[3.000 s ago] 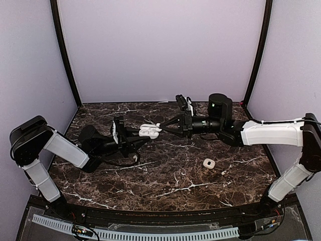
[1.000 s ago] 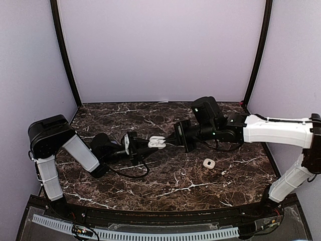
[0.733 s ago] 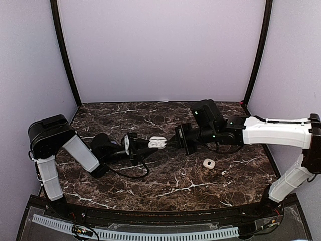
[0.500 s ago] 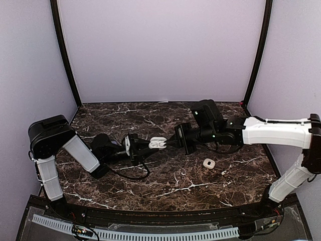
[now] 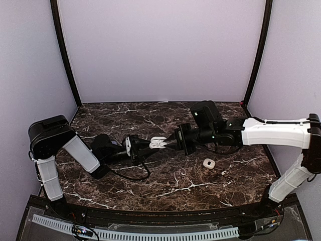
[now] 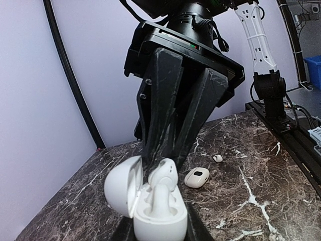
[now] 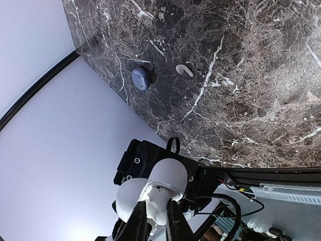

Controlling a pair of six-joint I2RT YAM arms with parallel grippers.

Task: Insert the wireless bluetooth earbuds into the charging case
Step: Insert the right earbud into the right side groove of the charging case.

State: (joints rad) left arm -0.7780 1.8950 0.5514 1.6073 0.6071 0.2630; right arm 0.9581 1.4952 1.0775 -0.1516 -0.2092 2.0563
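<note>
**Earbud meeting its socket, one more waiting on the table**

One small white pebble-shaped earbud (image 6: pixel 163 175) is sitting stem-down in a socket of the glossy white plastic charging case (image 6: pixel 159 221), its rounded head poking above the rim. It is not looking fully seated to me. The case's domed lid (image 6: pixel 122 187) is standing hinged open to one side. I am clamping the case from both sides in my left gripper (image 5: pixel 146 146), so it is being offered up to my other arm.

My right gripper (image 6: pixel 162 153) is coming at the bud from above, its black fingers drawn nearly together right at the bud's head. I cannot tell whether they are pinching it or only touching it.

Well apart from the case, on the dark white-veined marble table (image 5: pixel 175 193), a loose white earbud (image 5: pixel 223 172) is lying near a small white oval piece with a dark patch (image 5: pixel 208 162), which may be a bud or another case.

By my judgement, the first bud is nearly in. The loose one and closing the lid are remaining.
</note>
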